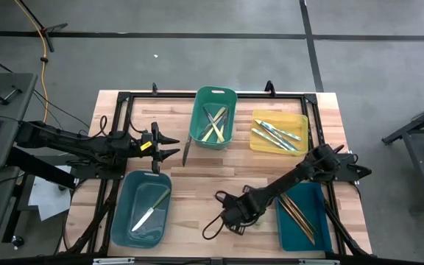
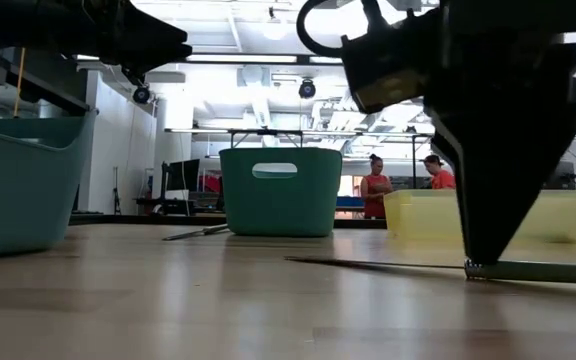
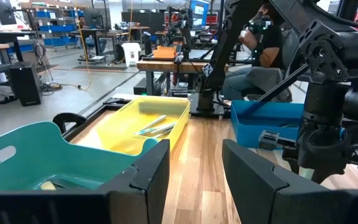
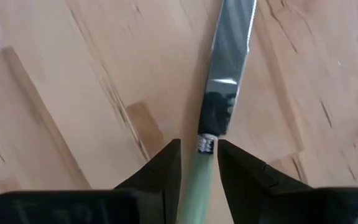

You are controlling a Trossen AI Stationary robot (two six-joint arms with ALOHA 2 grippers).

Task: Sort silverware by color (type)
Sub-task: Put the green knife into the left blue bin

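Green-handled knife (image 4: 202, 180) lies on the surface (image 1: 197, 184) between my right tool's (image 4: 199, 163) parted fingers, ungripped. Left tool (image 1: 169, 145) hovers released. Most silverware is binned; another knife (image 1: 185, 152) remains.

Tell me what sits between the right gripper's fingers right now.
The pale green handle of a knife lies between the right gripper fingers, blade pointing away over bare wood, as the right wrist view shows; whether they pinch it is unclear.

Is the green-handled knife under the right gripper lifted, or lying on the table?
Lying flat. In the low view the knife rests along the table; the right gripper straddles its handle, fingers just apart.
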